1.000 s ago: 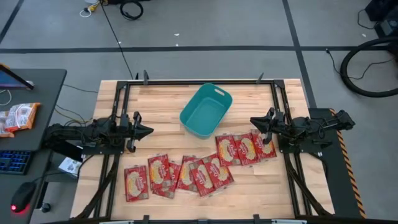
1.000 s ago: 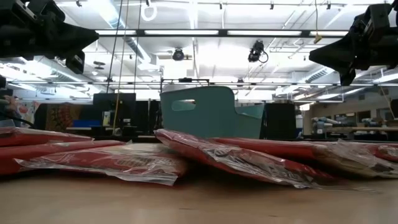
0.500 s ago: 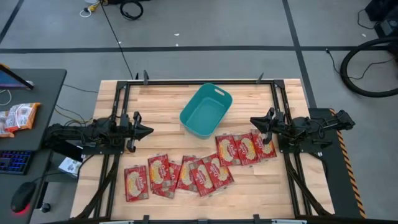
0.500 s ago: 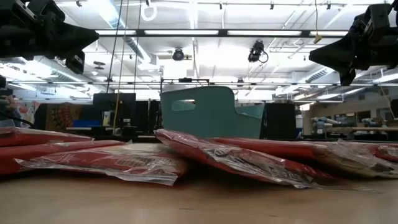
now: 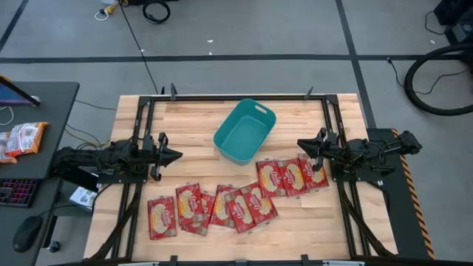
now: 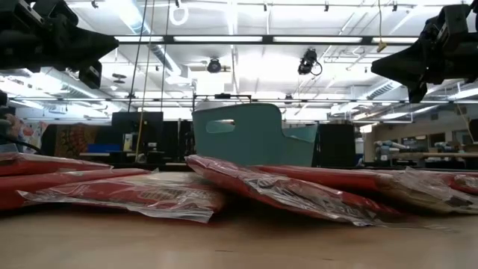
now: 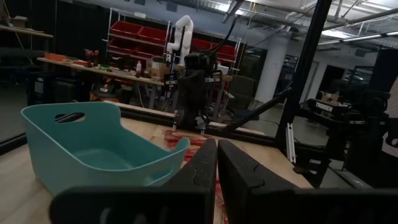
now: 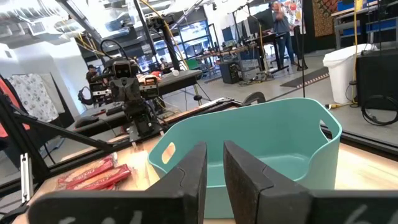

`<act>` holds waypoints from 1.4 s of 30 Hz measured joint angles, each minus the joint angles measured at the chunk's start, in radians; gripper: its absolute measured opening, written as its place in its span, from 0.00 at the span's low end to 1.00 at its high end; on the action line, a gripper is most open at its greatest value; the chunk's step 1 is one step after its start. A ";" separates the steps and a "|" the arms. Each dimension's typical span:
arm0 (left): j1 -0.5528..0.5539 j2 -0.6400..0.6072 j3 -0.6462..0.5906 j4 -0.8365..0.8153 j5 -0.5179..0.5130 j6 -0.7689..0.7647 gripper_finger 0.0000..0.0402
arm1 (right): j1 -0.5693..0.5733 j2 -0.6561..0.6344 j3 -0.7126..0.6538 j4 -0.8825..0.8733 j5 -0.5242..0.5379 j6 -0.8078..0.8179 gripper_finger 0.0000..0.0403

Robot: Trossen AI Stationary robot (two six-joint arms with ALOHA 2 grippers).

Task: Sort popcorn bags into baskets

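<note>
Popcorn bags [image 5: 236, 199] lie on wooden table [image 5: 185, 133] near basket [image 5: 244, 131].

The high view looks straight down from above on the whole pale wooden slatted table [image 5: 199, 155], the grey floor around it and both dark arms at its left and right sides. The low view sits at table-top height, very near the flat red popcorn packets [image 6: 276, 190], facing level across them into the room. Each wrist view looks forward along its own arm, past its two dark fingers, across the table toward the opposite arm. All four views share the teal plastic rectangular tub with slot handles [image 5: 244, 131] [image 6: 239, 134] [image 7: 93, 146] [image 8: 267, 143]; the left wrist view sees it from one side, the right wrist view from the other
</note>
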 joint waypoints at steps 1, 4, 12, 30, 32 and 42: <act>0.000 0.000 0.000 0.000 0.000 0.000 0.05 | 0.000 0.000 0.000 0.000 0.000 0.000 0.15; 0.000 0.000 0.000 0.000 0.000 0.000 0.05 | 0.000 0.000 0.000 0.000 0.000 0.000 0.15; 0.000 0.000 0.000 0.001 0.000 0.000 0.05 | 0.000 0.000 0.000 0.000 0.000 0.000 0.15; -0.002 0.007 0.006 0.199 0.074 -0.295 0.05 | 0.000 0.000 0.000 0.282 -0.148 -0.124 0.15; -0.002 0.035 0.025 0.185 0.140 -0.330 0.05 | 0.000 0.000 0.000 0.306 -0.157 -0.124 0.15; -0.002 0.293 0.117 0.155 0.191 -0.274 0.05 | -0.036 0.084 0.000 0.382 -0.157 -0.142 0.15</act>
